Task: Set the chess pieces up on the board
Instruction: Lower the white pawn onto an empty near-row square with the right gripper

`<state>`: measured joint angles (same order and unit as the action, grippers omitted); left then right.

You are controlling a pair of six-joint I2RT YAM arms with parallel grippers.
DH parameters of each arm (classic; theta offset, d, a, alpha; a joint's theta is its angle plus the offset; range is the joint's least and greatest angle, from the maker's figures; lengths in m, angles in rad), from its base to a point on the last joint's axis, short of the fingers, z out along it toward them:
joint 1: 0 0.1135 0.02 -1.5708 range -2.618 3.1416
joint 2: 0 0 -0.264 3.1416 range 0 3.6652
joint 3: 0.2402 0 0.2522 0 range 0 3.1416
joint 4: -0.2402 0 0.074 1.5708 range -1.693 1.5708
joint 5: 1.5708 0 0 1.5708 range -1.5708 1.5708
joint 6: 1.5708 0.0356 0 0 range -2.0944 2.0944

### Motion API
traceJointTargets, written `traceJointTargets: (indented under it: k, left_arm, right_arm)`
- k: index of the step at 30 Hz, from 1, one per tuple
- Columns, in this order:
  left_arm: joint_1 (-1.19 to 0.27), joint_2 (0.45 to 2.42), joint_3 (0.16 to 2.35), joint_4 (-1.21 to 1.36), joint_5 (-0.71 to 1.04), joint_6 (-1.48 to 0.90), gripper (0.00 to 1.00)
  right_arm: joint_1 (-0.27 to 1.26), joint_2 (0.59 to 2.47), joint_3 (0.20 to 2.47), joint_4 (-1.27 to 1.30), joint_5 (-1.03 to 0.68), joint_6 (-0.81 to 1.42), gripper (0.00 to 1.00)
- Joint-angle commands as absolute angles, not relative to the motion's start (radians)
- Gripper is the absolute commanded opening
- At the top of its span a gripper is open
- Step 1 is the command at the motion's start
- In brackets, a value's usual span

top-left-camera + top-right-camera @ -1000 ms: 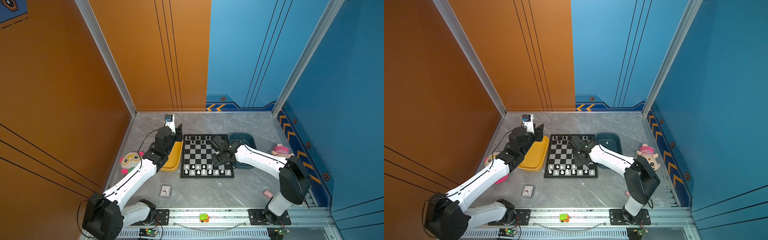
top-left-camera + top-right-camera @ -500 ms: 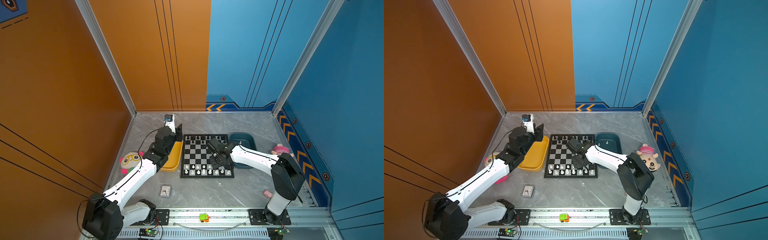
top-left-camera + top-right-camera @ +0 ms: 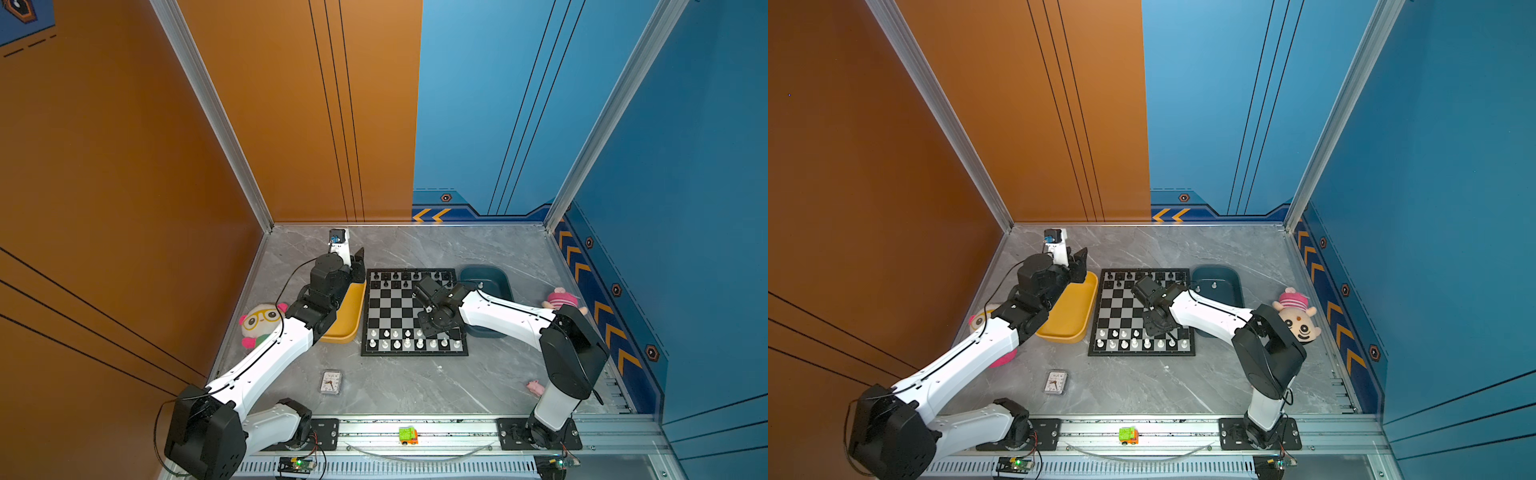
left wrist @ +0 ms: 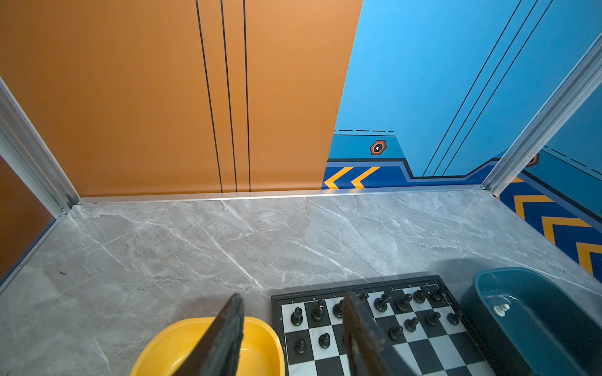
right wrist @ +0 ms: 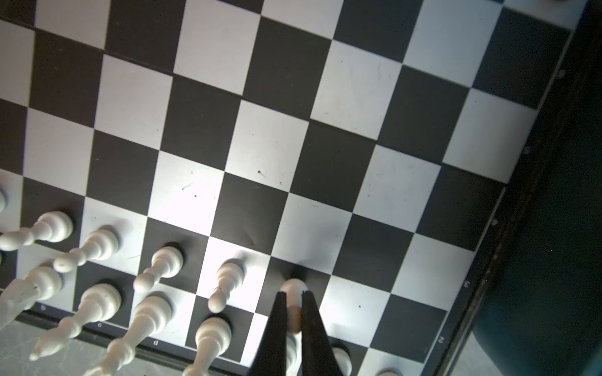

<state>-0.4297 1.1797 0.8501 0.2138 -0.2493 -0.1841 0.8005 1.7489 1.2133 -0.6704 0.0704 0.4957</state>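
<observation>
Lowering over the near pawn row of the board [image 3: 390, 309], right gripper [image 5: 293, 294] pinches a white pawn [image 5: 294, 286], placement next; left gripper [image 4: 294, 296] half-open, empty.

Bright, even light is coming from overhead, casting soft shadows on the counter [image 3: 415, 386]. Up close, glare is bleaching squares of the board [image 5: 228, 254], and the right end effector [image 5: 293, 293] and its white pawn [image 5: 293, 286] are blurring.
</observation>
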Motion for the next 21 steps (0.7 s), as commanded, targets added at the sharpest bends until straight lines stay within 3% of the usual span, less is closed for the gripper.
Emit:
traceJointTargets:
  k: [1,21]
  left_arm:
    - [-0.419,1.176,0.838,0.221,-0.225,-0.193,0.51]
    - [-0.419,1.18,0.841,0.22,-0.225,-0.191,0.51]
  right_arm:
    - [0.81,1.764,1.204,-0.67,0.055,0.509,0.0]
    - [0.811,1.761,1.19,-0.684,0.068,0.514,0.0]
